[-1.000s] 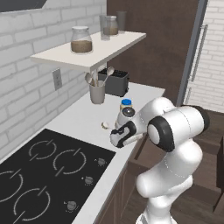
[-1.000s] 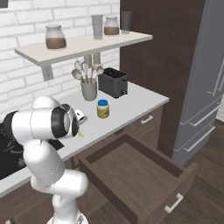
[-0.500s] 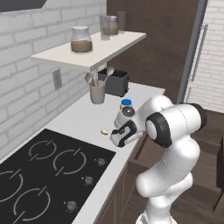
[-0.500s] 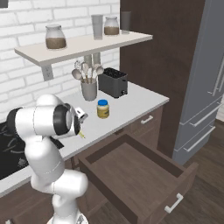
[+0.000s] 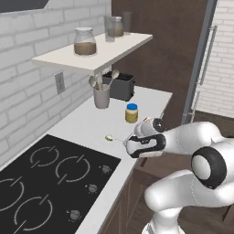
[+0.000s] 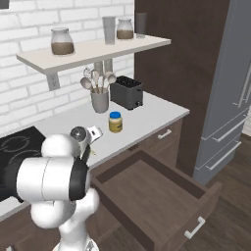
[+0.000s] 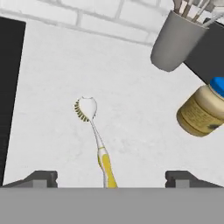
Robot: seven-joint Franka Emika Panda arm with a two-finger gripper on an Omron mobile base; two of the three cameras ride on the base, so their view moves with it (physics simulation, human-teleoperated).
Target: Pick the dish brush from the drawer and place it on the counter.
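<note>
We see the dish brush lying flat on the pale tabletop, right in front of our hand. Our two fingers are spread wide apart, one on each side of the yellow handle, and they hold nothing. In the hand view the brush's long line runs from 6 o'clock up toward 11 o'clock, head far, handle near. A jar with a blue lid sits off at 2 o'clock.
</note>
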